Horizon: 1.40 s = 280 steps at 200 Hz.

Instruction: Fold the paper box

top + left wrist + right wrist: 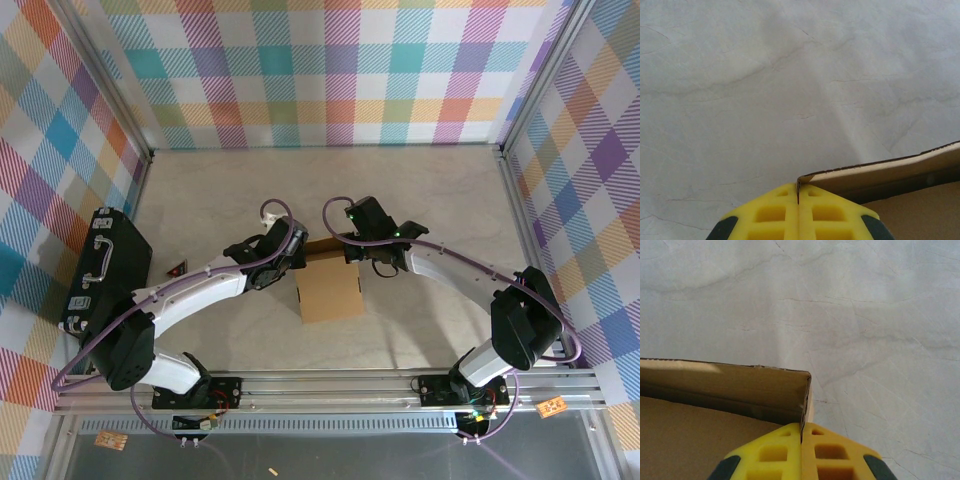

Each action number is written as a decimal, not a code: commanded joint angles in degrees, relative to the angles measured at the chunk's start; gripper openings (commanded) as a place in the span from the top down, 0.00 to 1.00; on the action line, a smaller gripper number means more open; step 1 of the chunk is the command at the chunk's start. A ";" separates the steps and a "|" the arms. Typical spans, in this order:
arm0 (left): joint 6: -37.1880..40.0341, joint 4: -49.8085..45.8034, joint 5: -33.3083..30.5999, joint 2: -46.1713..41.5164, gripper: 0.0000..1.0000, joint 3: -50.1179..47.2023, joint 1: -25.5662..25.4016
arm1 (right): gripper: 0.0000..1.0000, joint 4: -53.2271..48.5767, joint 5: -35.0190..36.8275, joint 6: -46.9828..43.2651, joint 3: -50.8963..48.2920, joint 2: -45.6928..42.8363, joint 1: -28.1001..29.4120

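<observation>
REAR WALL STAGE: FOLD IN HAND

The left gripper (798, 199) is clamping tight on a thin cardboard edge at the far left corner. The right gripper (801, 431) is pinching the upright corner edge on the far right likewise. The paper box (330, 290) is lying mid-table (430, 200), between the two arms. Judged step: the far wall is being raised and set. The next move is calling for both grips travelling together, so the wall is turning on its crease without tearing. The box is showing plain brown, base flat, far wall standing
</observation>
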 commanded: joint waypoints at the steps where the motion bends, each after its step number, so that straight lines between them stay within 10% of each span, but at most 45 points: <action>1: 1.22 0.76 4.06 -0.80 1.00 2.61 -1.54 | 1.00 4.95 -5.25 -0.81 0.64 -2.04 1.75; 280: 5.09 12.95 -1.19 -13.15 1.00 -9.12 -6.19 | 0.99 37.41 -9.74 -8.25 -21.14 -13.75 3.24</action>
